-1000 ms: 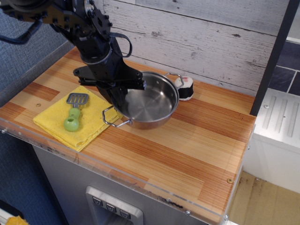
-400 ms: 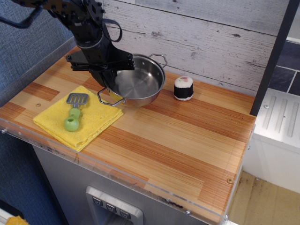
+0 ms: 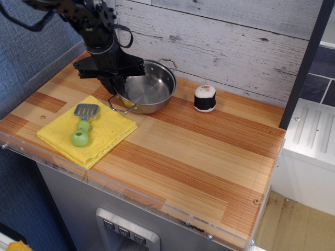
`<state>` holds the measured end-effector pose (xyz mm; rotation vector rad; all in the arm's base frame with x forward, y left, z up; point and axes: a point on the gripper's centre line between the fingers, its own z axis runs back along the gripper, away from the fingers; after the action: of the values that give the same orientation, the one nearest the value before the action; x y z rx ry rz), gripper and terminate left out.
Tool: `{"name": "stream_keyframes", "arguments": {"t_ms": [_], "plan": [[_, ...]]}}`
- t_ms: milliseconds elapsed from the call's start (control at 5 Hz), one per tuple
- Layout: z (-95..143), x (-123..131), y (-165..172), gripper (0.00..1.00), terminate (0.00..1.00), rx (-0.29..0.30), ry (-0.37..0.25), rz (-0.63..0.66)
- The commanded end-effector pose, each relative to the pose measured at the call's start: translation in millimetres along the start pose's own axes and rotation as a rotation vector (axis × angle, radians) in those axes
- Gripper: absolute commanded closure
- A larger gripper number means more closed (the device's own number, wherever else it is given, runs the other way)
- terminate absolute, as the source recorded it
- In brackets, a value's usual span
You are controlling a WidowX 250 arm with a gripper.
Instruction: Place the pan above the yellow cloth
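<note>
A square bright yellow cloth (image 3: 86, 133) lies flat at the left front of the striped wooden counter (image 3: 209, 151), with a grey toy spatula with a green handle (image 3: 82, 125) resting on it. Just behind the cloth's far corner, the black gripper (image 3: 116, 83) is clamped on the left rim of the round shiny steel pan (image 3: 149, 93), which sits near the whitewashed plank wall (image 3: 220, 42). Right of the pan, apart from it, stands a small black-and-white sushi-roll toy (image 3: 205, 98).

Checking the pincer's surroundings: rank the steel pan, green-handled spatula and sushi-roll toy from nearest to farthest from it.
1. Shiny steel pan: at the pincer, on its left rim.
2. Green-handled grey spatula: in front, on the yellow cloth.
3. Sushi-roll toy: farthest, right of the pan.
</note>
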<state>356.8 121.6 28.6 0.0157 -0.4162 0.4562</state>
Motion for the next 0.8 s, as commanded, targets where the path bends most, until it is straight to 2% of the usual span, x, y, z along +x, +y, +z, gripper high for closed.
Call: {"name": "stream_keyframes", "arguments": {"t_ms": [0, 200, 400, 600], "plan": [[2, 29, 7, 1.00, 0.00, 0.002, -0.053, 0.011], [-1, 24, 12, 1.00, 0.00, 0.005, -0.031, 0.032], [0, 18, 15, 0.00, 0.00, 0.015, 0.049, 0.075], [3, 17, 10, 0.00, 0.00, 0.009, 0.054, 0.058]]}}
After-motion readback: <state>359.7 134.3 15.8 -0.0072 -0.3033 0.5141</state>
